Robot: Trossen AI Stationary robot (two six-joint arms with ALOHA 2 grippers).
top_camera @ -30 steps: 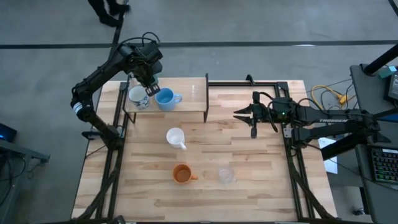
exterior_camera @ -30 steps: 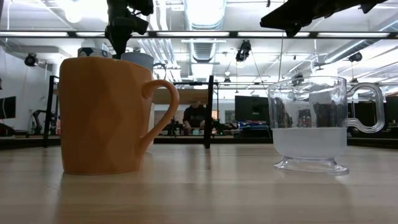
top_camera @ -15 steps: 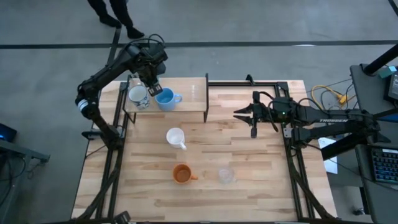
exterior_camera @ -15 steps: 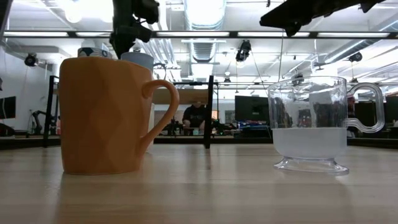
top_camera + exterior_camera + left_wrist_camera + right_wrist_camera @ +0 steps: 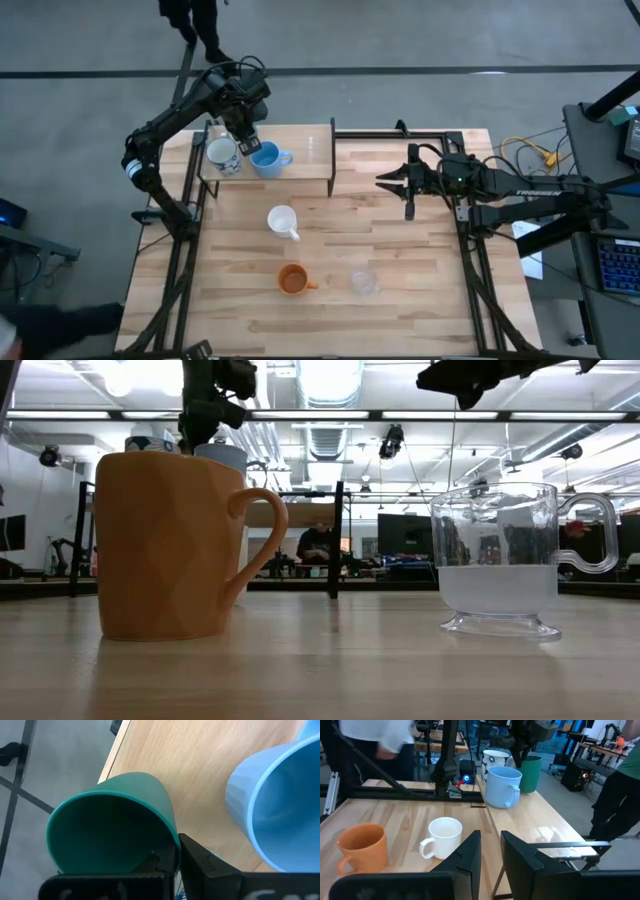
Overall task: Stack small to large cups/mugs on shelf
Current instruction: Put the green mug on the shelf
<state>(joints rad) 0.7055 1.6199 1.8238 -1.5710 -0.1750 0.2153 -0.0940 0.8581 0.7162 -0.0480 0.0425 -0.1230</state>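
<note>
My left gripper (image 5: 245, 138) is over the left part of the shelf (image 5: 305, 150), shut on the dark green cup (image 5: 115, 820). The right wrist view shows the green cup (image 5: 532, 772) upright, behind the light blue cup (image 5: 265, 158). The white cup (image 5: 222, 155) with a blue pattern stands on the shelf beside them. The white cup with handle (image 5: 283, 220), the orange cup (image 5: 292, 280) and the clear cup (image 5: 363, 282) stand on the tabletop. My right gripper (image 5: 380, 182) is open and empty, held above the table's right part. My left gripper pinches the green cup's rim wall (image 5: 172, 842), one finger inside the cup and one outside. The fingers come from above, pointing down. The cup is upright; whether its base rests on the shelf, I cannot tell.
The shelf's black frame posts (image 5: 332, 135) stand at its right end. Black rails (image 5: 470, 250) run along the table's left and right sides. People show in the room beyond the table (image 5: 370, 735).
My left gripper has gone a little toward the table's far edge and right, and slightly down, still shut on the green cup.
</note>
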